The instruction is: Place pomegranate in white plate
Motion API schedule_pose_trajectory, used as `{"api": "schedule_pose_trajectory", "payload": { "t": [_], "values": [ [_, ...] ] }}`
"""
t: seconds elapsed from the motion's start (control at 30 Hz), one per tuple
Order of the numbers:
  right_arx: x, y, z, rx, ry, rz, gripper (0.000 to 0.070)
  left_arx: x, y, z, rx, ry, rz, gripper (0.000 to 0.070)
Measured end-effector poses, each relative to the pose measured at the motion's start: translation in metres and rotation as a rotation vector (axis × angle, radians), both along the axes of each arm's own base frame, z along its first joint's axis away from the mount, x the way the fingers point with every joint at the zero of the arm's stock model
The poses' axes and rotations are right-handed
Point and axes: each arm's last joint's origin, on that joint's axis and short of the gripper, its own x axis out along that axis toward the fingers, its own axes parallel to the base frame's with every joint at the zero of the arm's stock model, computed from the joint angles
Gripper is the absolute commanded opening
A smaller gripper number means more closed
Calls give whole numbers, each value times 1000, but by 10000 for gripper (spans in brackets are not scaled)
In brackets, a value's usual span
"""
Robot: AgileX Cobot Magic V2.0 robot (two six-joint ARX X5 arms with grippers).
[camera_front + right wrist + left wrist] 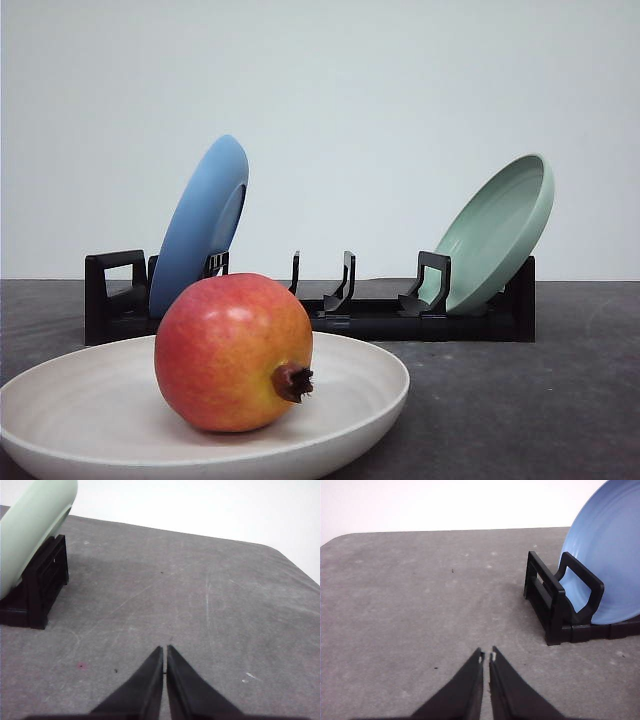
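The red and yellow pomegranate [234, 351] lies in the off-white plate [370, 385] at the front left of the table, its dark crown stub facing right. Nothing holds the fruit. My left gripper [487, 656] is shut with nothing in it, low over bare grey table beside the rack's left end. My right gripper [164, 650] is also shut and empty, over bare table beside the rack's right end.
A black dish rack [330, 310] stands across the back of the table. A blue plate [200, 225] leans in its left end and a pale green plate [497, 233] in its right end. The grey table [530, 400] stretches to the right of the white plate.
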Motion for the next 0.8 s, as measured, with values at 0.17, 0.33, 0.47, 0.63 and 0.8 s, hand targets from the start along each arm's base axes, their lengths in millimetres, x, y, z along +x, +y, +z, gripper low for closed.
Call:
{"api": "schedule_pose_trajectory", "payload": {
  "t": [0.17, 0.33, 0.47, 0.63, 0.8],
  "values": [
    [0, 0, 0, 0, 0, 0, 6, 0, 0, 0, 0, 0, 0, 0],
    [0, 0, 0, 0, 0, 0, 6, 0, 0, 0, 0, 0, 0, 0],
    [0, 0, 0, 0, 0, 0, 6, 0, 0, 0, 0, 0, 0, 0],
    [0, 0, 0, 0, 0, 0, 6, 0, 0, 0, 0, 0, 0, 0],
    [0, 0, 0, 0, 0, 0, 6, 0, 0, 0, 0, 0, 0, 0]
  ]
}}
